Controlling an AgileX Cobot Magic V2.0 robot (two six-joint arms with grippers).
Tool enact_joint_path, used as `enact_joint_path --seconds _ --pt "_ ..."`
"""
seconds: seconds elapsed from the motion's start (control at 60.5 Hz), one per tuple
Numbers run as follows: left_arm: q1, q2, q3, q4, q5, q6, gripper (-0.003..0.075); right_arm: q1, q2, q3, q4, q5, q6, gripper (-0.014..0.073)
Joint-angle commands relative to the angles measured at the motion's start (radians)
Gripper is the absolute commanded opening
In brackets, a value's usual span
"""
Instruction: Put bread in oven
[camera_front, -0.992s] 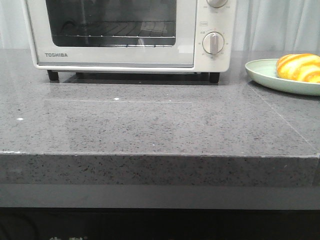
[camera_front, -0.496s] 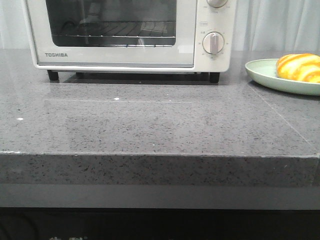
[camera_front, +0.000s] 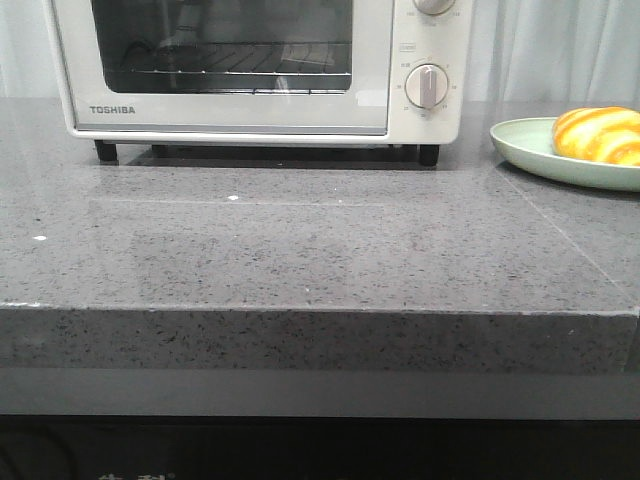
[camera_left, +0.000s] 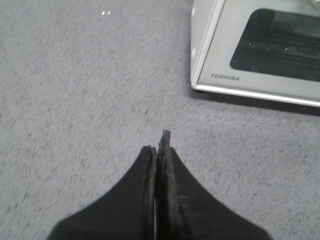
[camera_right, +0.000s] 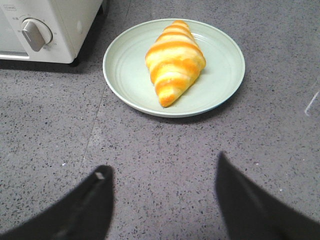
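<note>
The bread (camera_front: 598, 134) is a glossy orange roll with cream stripes. It lies on a pale green plate (camera_front: 525, 148) at the far right of the counter. It also shows in the right wrist view (camera_right: 174, 61). The cream-white TOSHIBA oven (camera_front: 260, 68) stands at the back with its door closed; it also shows in the left wrist view (camera_left: 260, 50). My right gripper (camera_right: 162, 167) is open and empty over the counter, short of the plate (camera_right: 220, 85). My left gripper (camera_left: 159, 142) is shut and empty, over bare counter away from the oven's front corner. Neither gripper shows in the front view.
The grey speckled counter (camera_front: 320, 250) has its front edge near me. A round dial knob (camera_front: 427, 86) sits on the oven's right panel, also in the right wrist view (camera_right: 35, 34). A pale curtain hangs behind.
</note>
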Motion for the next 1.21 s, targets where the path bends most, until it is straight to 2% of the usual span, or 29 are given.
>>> enact_joint_path --seconds 0.0,0.248,0.364,0.48,0.761,0.926,1.191 --pt "-0.042 0.004 -0.032 -0.045 -0.140 0.042 -0.0018 -0.004 0.005 -0.034 -0.005 -0.068 -0.009 0.0582" --pt "-0.255 0.135 -0.115 -0.068 -0.276 0.048 -0.0018 -0.004 0.005 -0.034 -0.004 -0.068 -0.009 0.0582" --pt "-0.368 0.251 -0.199 -0.056 -0.413 0.048 -0.0018 -0.004 0.005 -0.034 -0.004 -0.070 -0.009 0.0582" --pt "-0.422 0.341 -0.257 -0.056 -0.518 0.048 -0.0018 -0.004 0.005 -0.034 -0.004 -0.073 -0.009 0.0582" --pt "-0.450 0.568 -0.415 -0.036 -0.644 0.048 -0.0018 -0.004 0.005 -0.034 -0.004 -0.073 -0.009 0.0582" --pt "-0.450 0.666 -0.481 -0.036 -0.652 0.048 -0.0018 -0.004 0.005 -0.034 -0.004 -0.073 -0.009 0.0582" --pt "-0.450 0.760 -0.501 -0.036 -0.679 0.048 -0.0018 -0.004 0.005 -0.034 -0.004 -0.073 -0.009 0.0582"
